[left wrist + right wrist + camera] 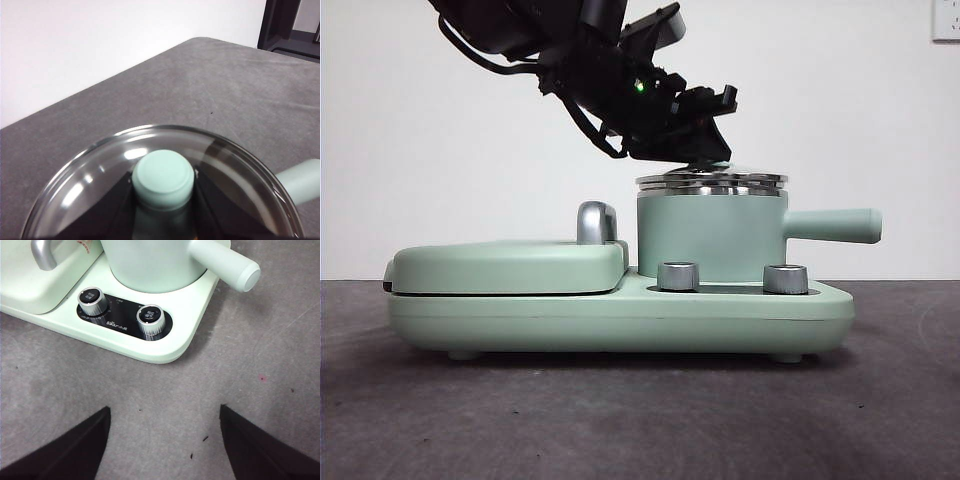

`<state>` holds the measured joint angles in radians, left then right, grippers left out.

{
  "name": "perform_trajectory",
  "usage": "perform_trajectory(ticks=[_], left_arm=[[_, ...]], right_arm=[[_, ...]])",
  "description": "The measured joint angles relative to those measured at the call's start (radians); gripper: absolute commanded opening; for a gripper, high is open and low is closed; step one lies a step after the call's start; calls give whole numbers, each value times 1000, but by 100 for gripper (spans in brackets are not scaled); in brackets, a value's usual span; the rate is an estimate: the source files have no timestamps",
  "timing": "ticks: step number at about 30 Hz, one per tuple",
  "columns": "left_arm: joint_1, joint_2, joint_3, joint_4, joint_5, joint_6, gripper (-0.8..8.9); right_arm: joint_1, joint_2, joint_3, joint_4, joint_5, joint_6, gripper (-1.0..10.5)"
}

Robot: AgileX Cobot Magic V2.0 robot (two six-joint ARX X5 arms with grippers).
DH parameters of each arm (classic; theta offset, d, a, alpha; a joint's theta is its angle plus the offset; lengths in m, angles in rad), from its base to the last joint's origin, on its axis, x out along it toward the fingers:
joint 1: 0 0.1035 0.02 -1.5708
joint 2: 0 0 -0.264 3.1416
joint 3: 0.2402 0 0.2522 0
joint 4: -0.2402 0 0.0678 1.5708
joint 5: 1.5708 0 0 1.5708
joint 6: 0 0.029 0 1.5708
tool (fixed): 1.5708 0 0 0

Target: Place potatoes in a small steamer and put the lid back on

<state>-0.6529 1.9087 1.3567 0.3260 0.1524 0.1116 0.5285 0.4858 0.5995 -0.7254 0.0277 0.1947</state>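
The small steamer (710,240) stands on the right half of a mint-green cooker base (620,315), its long handle (835,225) pointing right. The glass lid (710,181) lies flat on its steel rim. From the upper left my left gripper (705,155) reaches down to the lid's top. In the left wrist view its jaws press both sides of the mint knob (163,177) over the glass lid (100,170). My right gripper (165,409) hangs open over bare table in front of the steamer (150,265). The potatoes are hidden from view.
A flat mint grill cover (505,265) with a chrome handle (597,222) takes the base's left half. Two steel dials (93,300) (150,319) sit on the front panel. Grey table cloth (640,420) spreads all around, and a white wall stands behind.
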Motion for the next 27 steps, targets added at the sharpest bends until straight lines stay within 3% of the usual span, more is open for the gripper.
perform_trajectory(ticks=[19, 21, 25, 27], left_arm=[[1, 20, 14, -8, -7, 12, 11], [1, 20, 15, -9, -8, 12, 61], [1, 20, 15, -9, -8, -3, 279], [1, 20, 16, -14, -10, -19, 306]], right_arm=[[0, 0, 0, 0, 0, 0, 335], [0, 0, 0, 0, 0, 0, 335], [0, 0, 0, 0, 0, 0, 335], [0, 0, 0, 0, 0, 0, 335]])
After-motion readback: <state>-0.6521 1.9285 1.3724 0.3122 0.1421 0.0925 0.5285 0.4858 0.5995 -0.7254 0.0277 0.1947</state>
